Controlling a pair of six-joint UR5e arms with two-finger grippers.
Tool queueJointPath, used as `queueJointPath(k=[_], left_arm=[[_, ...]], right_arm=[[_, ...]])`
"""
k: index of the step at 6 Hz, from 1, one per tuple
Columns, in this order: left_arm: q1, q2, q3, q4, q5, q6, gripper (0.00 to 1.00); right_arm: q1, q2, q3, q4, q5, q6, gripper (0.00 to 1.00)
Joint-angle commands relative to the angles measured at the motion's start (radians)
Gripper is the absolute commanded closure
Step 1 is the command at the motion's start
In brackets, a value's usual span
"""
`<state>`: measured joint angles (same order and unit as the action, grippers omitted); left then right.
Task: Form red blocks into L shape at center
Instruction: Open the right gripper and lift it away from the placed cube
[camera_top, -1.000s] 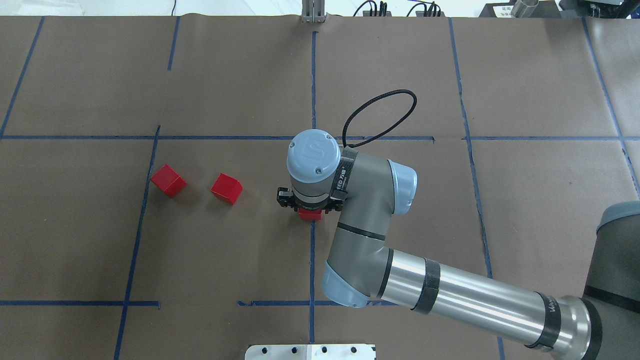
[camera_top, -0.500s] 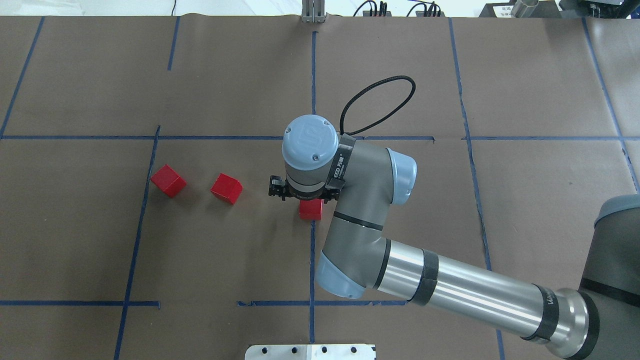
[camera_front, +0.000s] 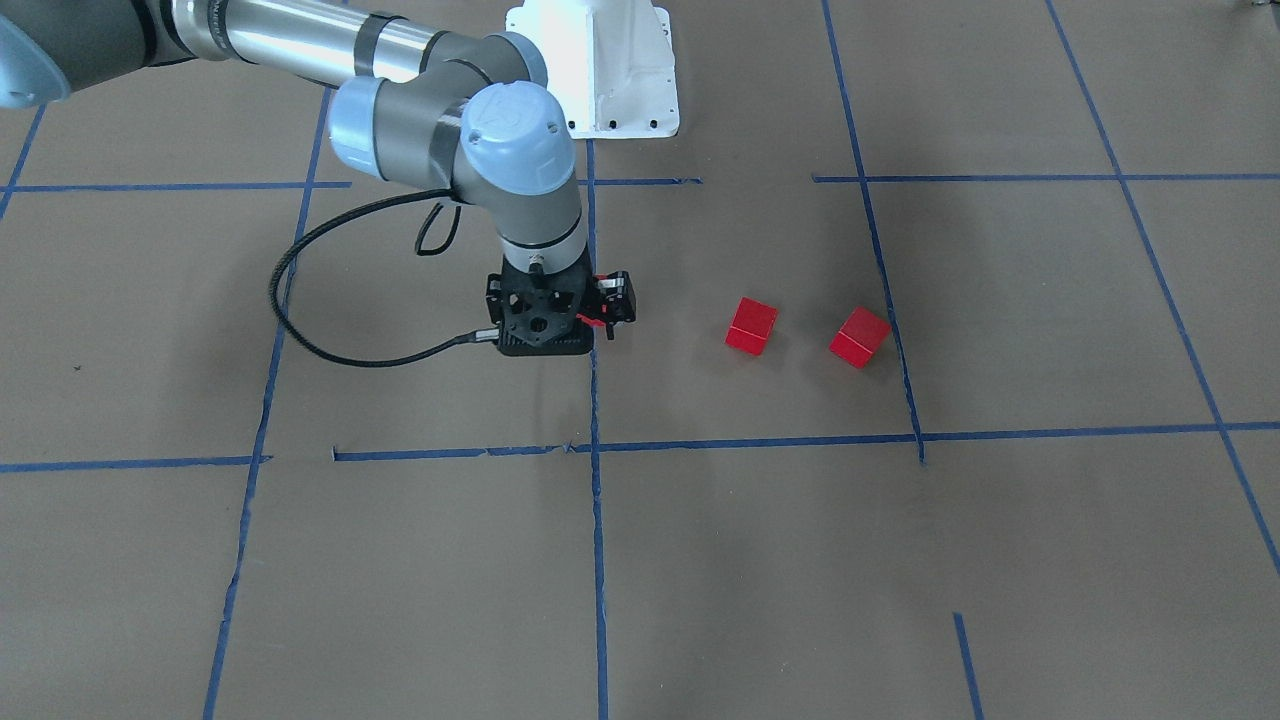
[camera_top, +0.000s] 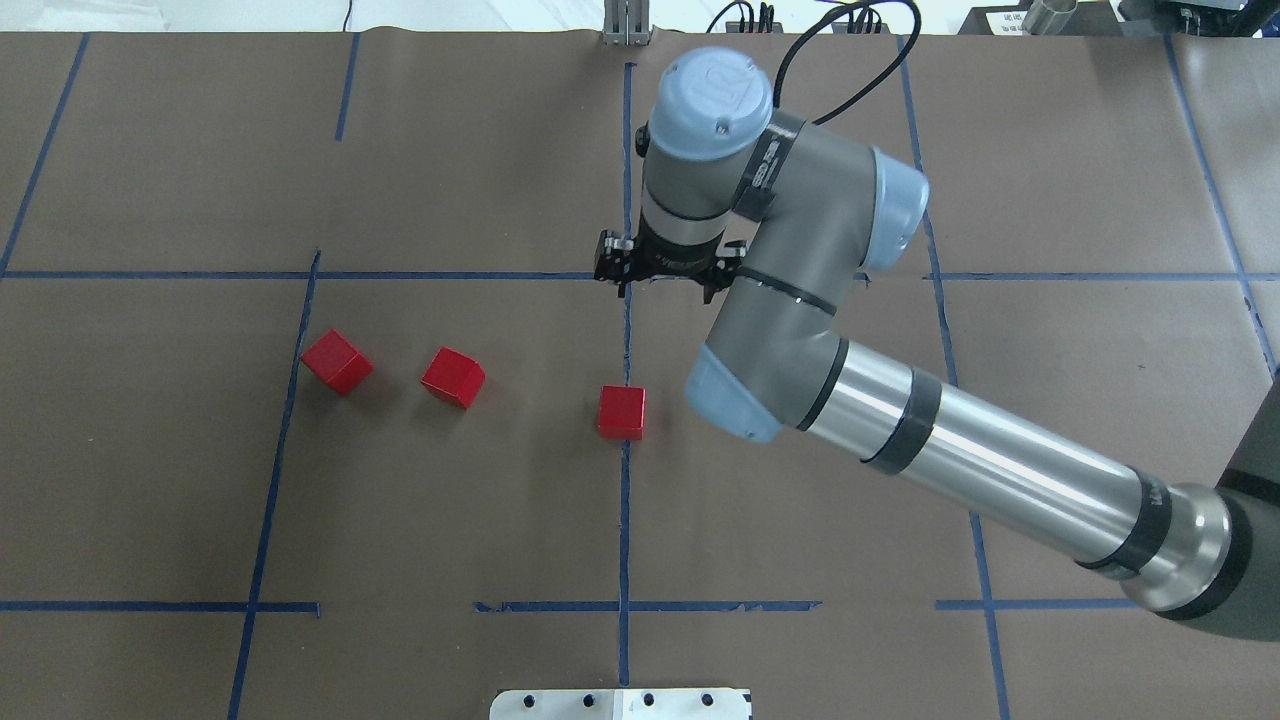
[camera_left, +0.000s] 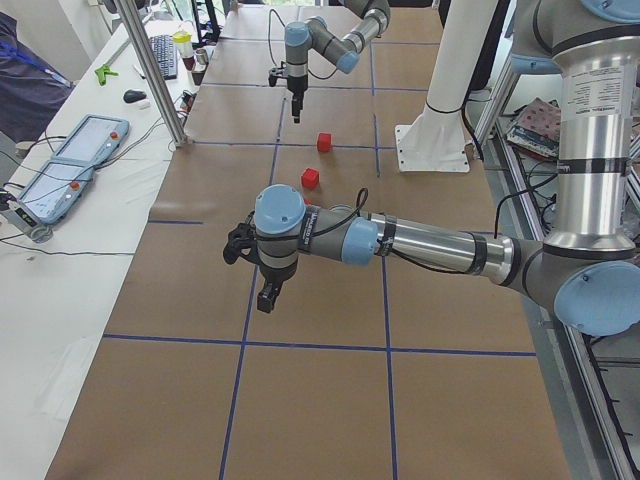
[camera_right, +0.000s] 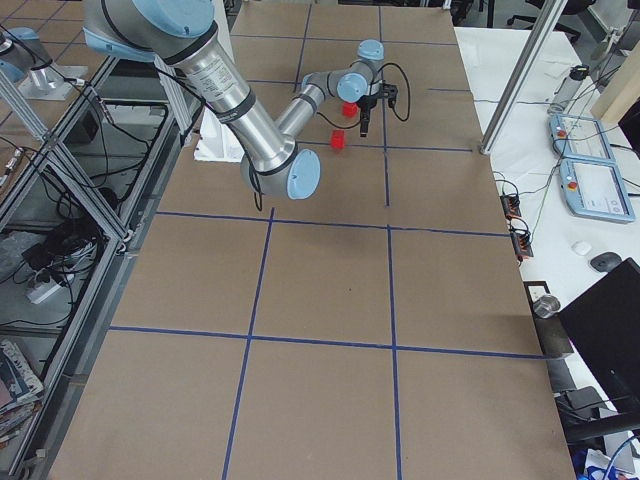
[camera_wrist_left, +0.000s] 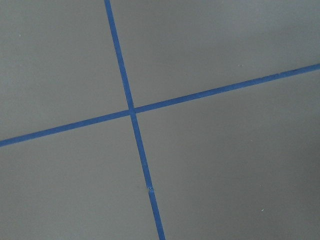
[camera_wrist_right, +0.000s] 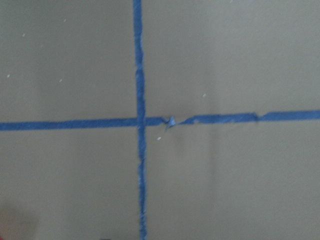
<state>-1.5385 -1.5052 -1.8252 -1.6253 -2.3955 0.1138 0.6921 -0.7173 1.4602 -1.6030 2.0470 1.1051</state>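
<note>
Three red blocks lie on the brown paper. One red block (camera_top: 621, 412) sits alone on the long blue tape line (camera_top: 625, 520) of the center. Two others (camera_top: 453, 377) (camera_top: 337, 361) lie apart to its left. My right gripper (camera_top: 665, 278) hangs raised beyond the center block, open and holding nothing. In the front-facing view the right gripper (camera_front: 555, 335) covers most of the center block (camera_front: 596, 318). The other two blocks (camera_front: 751, 326) (camera_front: 860, 337) show plainly. My left gripper (camera_left: 265, 297) hovers over a tape cross far from the blocks; I cannot tell if it is open or shut.
The white robot base (camera_front: 600, 70) stands at the table's near edge. A black cable (camera_front: 300, 320) loops off the right wrist. A metal post (camera_left: 160, 80) and teach pendants (camera_left: 75, 160) stand beside the table on the operators' side.
The right gripper let go of the center block, rose and swung toward the table's far side. The block stayed on the blue line. The other two blocks did not move.
</note>
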Motion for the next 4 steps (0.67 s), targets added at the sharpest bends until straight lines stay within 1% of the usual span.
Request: queueJointPath(k=[1, 2, 3, 4], left_arm=[[0.093, -0.041, -0.013, -0.151, -0.013, -0.016, 0.0], [0.166, -0.055, -0.013, -0.26, -0.013, -0.133, 0.01], [0.252, -0.11, -0.013, -0.298, -0.01, -0.272, 0.0], [0.365, -0.156, -0.011, -0.3, 0.004, -0.399, 0.0]], right_arm=[[0.19, -0.077, 0.006, -0.112, 0.108, -0.312, 0.01], [0.273, -0.178, 0.028, -0.114, 0.111, -0.506, 0.01], [0.374, -0.267, 0.025, -0.114, 0.111, -0.765, 0.01], [0.479, -0.339, 0.034, -0.111, 0.119, -0.967, 0.01]])
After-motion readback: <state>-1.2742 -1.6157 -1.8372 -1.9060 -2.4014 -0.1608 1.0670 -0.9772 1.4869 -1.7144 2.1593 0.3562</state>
